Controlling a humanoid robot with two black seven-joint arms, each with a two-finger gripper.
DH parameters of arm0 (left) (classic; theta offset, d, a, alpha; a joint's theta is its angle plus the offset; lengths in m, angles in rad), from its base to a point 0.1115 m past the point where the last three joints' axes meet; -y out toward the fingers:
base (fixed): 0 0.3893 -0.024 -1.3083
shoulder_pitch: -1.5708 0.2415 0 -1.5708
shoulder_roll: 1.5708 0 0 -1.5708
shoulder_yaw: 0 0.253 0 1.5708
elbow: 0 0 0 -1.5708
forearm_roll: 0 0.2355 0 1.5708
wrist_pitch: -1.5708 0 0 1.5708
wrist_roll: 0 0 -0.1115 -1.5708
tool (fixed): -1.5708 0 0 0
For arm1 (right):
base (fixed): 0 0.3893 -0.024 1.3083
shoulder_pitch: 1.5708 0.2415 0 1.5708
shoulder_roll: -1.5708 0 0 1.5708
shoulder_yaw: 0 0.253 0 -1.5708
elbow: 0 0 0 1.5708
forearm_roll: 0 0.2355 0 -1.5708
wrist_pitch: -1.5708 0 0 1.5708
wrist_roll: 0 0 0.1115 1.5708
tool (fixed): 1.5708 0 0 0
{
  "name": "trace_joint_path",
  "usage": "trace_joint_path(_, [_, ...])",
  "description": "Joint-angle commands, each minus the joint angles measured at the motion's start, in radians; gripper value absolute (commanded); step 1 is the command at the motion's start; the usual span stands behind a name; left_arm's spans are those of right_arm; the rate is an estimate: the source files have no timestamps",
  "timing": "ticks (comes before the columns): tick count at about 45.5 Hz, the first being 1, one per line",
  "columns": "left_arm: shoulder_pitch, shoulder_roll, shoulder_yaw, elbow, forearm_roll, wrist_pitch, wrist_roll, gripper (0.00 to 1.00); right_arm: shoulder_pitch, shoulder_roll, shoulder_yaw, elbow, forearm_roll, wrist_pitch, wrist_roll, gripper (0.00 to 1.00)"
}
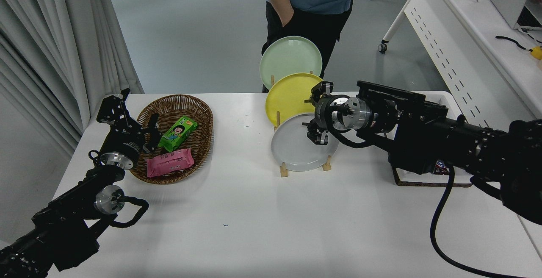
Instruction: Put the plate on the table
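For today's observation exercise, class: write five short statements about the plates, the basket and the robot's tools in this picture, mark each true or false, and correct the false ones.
1. The grey plate stands in the wooden rack. True.
2. The grey plate is the rearmost of three. False: it is the front one, with the yellow plate and the green plate behind it.
3. The right tool is at the grey plate's upper right rim. True.
4. The basket holds a pink packet and a green packet. True.
5. The left tool holds a plate. False: it is parked at the basket.
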Motion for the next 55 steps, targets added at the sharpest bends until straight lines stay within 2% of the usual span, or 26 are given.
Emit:
trace_joint_path(1, [0.000, 0.000, 0.000, 0.000, 0.001, 0.000, 0.000, 1.00, 0.003, -0.003, 0.002, 0.000, -0.001, 0.001, -0.039, 0.42])
trace_joint_path(18, [-0.001, 0.000, 0.000, 0.000, 0.001, 0.000, 0.000, 1.00, 0.008, -0.003, 0.015, -0.001, -0.007, 0.006, -0.039, 0.42])
trace_joint_path(20, [0.000, 0.001, 0.000, 0.000, 0.001, 0.000, 0.000, 1.00, 0.009, -0.003, 0.016, -0.001, -0.012, 0.006, -0.039, 0.37])
trace_joint_path(23, [0.000, 0.000, 0.000, 0.000, -0.001, 0.000, 0.000, 1.00, 0.012, -0.003, 0.016, 0.000, -0.021, 0.006, -0.041, 0.23])
trace_joint_path(24, [0.000, 0.000, 0.000, 0.000, -0.001, 0.000, 0.000, 1.00, 0.012, -0.003, 0.016, 0.000, -0.024, 0.007, -0.041, 0.23])
trace_joint_path(55, [-0.001, 0.001, 0.000, 0.000, 0.001, 0.000, 0.000, 1.00, 0.021, -0.009, 0.035, -0.001, -0.035, 0.012, -0.041, 0.25])
